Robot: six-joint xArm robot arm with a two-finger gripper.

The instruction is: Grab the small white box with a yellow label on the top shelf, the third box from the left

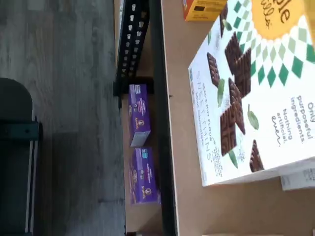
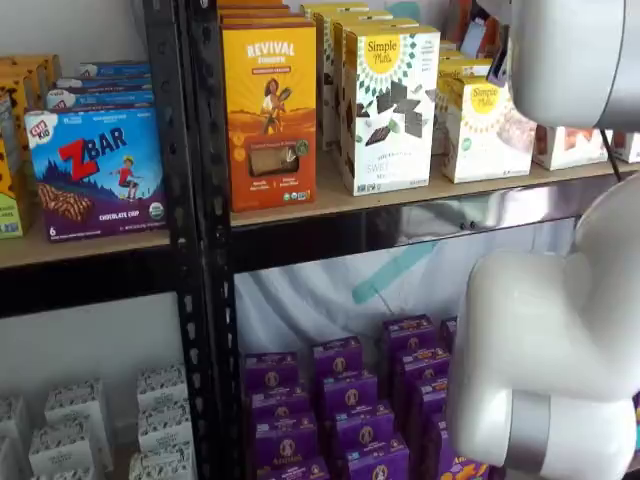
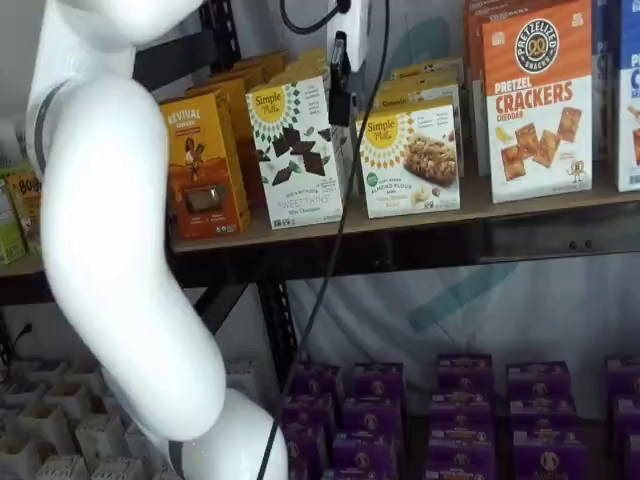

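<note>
The small white box with the yellow Simple Mills logo stands on the top shelf, just right of a taller white Simple Mills box with dark pieces. It also shows in a shelf view. My gripper hangs from the view's top edge, its black fingers low between the taller box and the small white box, close to the small box's left edge. Only a side-on dark shape shows, so I cannot tell whether a gap is there. The wrist view shows the taller box close up on the shelf board.
An orange Revival box stands left of the taller box, and an orange-and-white pretzel cracker box stands right of the small one. Purple boxes fill the shelf below. The white arm crosses in front of the left upright.
</note>
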